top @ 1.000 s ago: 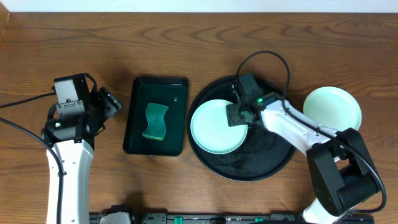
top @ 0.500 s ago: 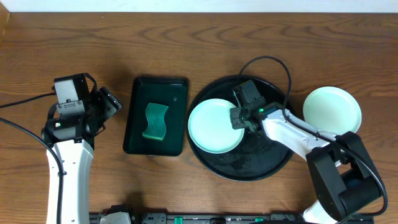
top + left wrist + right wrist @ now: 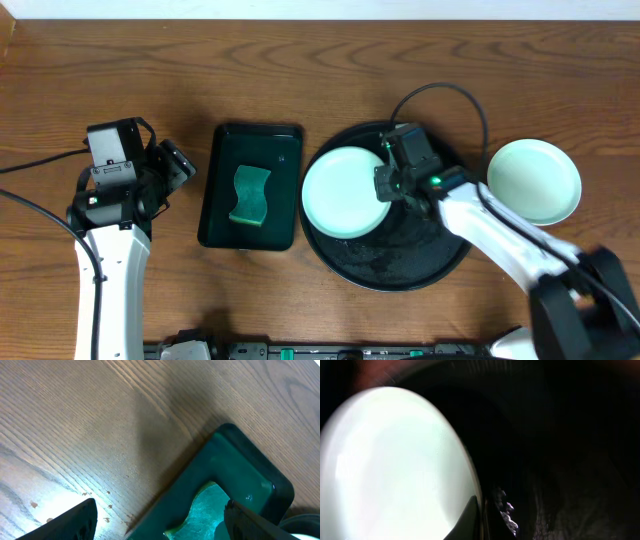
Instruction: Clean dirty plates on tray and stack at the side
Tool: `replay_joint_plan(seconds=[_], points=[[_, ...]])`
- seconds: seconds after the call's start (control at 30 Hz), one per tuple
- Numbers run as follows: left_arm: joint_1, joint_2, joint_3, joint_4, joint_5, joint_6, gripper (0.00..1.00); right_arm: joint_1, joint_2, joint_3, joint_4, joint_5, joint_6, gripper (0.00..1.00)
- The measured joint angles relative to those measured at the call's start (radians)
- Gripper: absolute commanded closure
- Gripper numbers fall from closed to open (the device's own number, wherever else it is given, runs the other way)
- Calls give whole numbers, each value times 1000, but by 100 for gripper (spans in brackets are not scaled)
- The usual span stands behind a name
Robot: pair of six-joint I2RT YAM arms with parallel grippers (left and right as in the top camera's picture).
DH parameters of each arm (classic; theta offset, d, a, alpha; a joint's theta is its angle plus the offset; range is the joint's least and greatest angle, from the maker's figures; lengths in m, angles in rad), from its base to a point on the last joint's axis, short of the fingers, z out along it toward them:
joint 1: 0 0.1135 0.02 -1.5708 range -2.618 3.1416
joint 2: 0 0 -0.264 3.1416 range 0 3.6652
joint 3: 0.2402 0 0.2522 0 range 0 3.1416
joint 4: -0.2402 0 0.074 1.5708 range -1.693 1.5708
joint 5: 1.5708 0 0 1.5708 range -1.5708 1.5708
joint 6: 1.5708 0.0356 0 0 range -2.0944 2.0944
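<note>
A pale mint-green plate (image 3: 343, 190) is held just above the left part of the round black tray (image 3: 400, 280). My right gripper (image 3: 385, 187) is shut on the plate's right rim. The right wrist view shows the rim pinched between the dark fingers of the right gripper (image 3: 482, 520), with the plate (image 3: 395, 470) bright on the left and the tray (image 3: 560, 460) dark behind. No smear shows on this plate. A second mint-green plate (image 3: 533, 180) lies on the table to the right of the tray. Far left, my left gripper (image 3: 178, 165) stands open over bare wood.
A rectangular black tray (image 3: 215, 215) with a green sponge (image 3: 251, 196) lies between the arms. In the left wrist view that tray (image 3: 240, 450) and sponge (image 3: 205, 510) lie just ahead of the open left gripper (image 3: 160, 512). A black cable loops over the round tray's far side.
My right gripper has shut on the plate's rim. The plate has risen slightly off the tray. The left arm has not moved.
</note>
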Motion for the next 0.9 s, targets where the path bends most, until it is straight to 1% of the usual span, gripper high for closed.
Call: replay_joint_plan(seconds=[0.17, 0.3, 0.57, 0.9], points=[[0, 0, 0, 0, 0, 0, 19, 0, -133, 0, 23, -9, 29, 99], [0, 0, 0, 0, 0, 0, 19, 0, -194, 0, 39, -14, 48, 99], [0, 0, 0, 0, 0, 0, 19, 0, -203, 0, 21, 16, 81, 99], [0, 0, 0, 0, 0, 0, 19, 0, -203, 0, 9, 23, 85, 98]])
